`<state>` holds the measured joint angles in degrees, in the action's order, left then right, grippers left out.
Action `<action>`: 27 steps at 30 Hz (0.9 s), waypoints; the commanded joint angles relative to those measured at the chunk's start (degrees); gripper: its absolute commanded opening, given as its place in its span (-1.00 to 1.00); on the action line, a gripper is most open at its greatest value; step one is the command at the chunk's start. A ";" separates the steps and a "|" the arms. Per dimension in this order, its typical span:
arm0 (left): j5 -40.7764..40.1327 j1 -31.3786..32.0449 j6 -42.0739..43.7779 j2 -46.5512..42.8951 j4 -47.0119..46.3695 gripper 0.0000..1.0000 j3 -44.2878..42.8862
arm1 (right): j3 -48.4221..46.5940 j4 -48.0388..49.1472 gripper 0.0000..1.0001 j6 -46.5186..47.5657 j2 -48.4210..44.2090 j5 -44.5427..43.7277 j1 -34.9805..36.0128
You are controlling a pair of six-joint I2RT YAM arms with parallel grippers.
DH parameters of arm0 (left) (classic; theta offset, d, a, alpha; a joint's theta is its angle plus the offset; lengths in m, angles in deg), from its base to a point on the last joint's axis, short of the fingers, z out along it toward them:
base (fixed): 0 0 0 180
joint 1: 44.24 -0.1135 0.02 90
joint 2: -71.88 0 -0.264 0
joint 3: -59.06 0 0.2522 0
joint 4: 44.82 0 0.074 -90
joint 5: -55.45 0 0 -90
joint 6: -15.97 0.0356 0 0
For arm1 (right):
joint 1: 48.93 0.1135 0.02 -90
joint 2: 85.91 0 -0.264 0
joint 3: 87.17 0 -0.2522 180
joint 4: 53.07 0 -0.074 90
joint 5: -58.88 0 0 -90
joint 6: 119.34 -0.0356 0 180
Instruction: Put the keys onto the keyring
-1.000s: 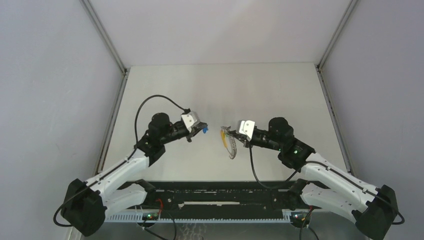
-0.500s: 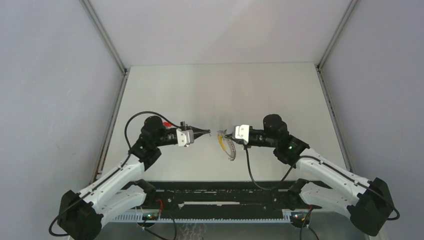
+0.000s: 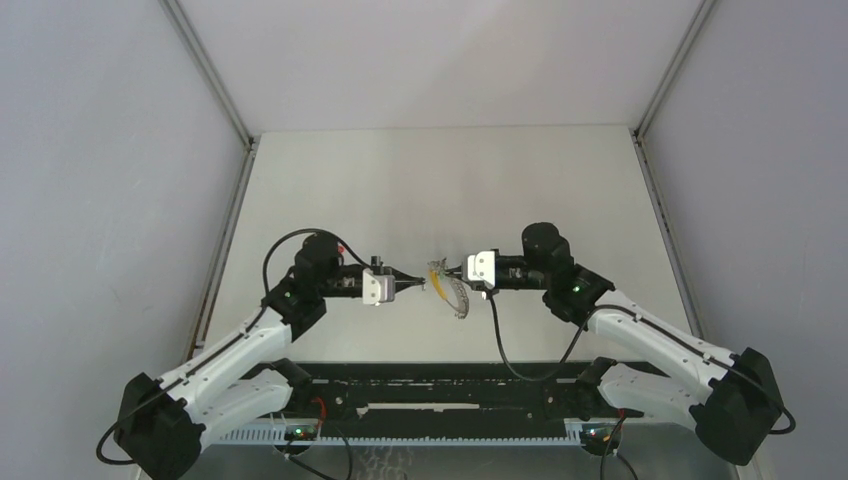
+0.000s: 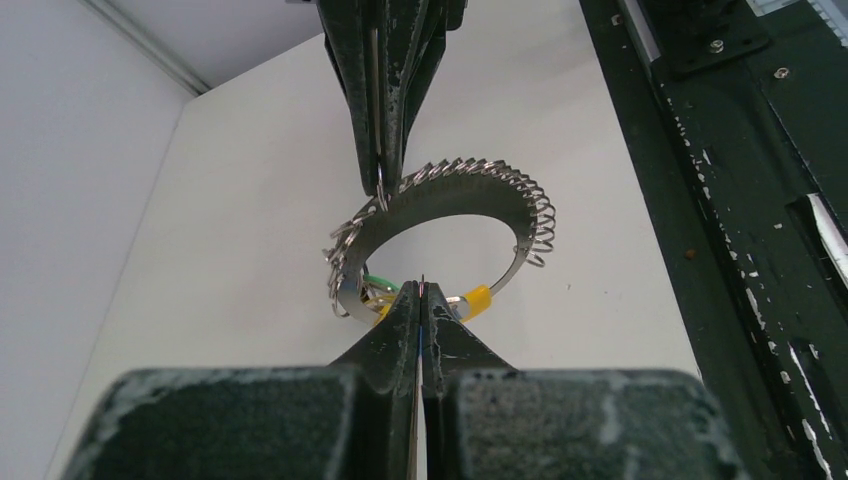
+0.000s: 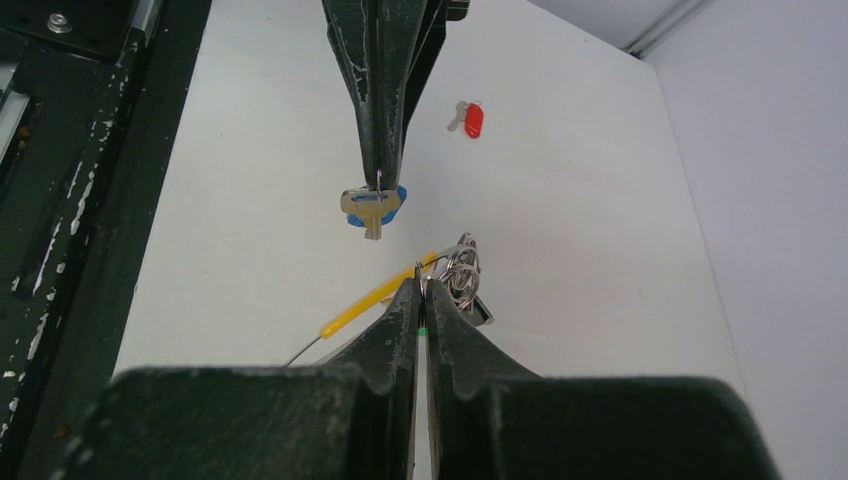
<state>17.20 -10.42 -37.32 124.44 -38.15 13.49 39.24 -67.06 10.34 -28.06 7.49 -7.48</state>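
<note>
My left gripper [image 3: 412,285] is shut on the blue-headed key [image 5: 373,206], which hangs from its tips [image 5: 378,180]. In the left wrist view only a thin blue edge shows between the closed fingers [image 4: 405,320]. My right gripper [image 3: 452,272] is shut on the keyring [image 4: 525,205], a metal band with several small wire loops and a yellow tab [image 4: 478,298]. It holds the keyring above the table, facing the left gripper and a short gap away. The red-headed key [image 5: 472,119] lies on the table behind the left gripper.
The black rail [image 3: 440,385] with the arm bases runs along the near table edge. Grey walls [image 3: 120,200] close in the white table [image 3: 440,180] on both sides. A black cable [image 3: 500,340] loops from the right wrist.
My left gripper has turned level and moved with the blue key, towards the near table edge. My right gripper has shifted slightly left, so the gap between the tips has narrowed.
</note>
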 commanded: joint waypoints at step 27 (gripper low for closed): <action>-1.83 3.00 1.44 -1.14 -1.17 -1.00 -3.94 | -5.12 -0.69 -1.00 4.27 3.94 3.30 3.09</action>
<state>15.38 -7.73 -36.77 124.37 -37.51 13.47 37.21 -69.00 13.38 -23.67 9.90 -4.92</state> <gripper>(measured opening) 0.007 0.007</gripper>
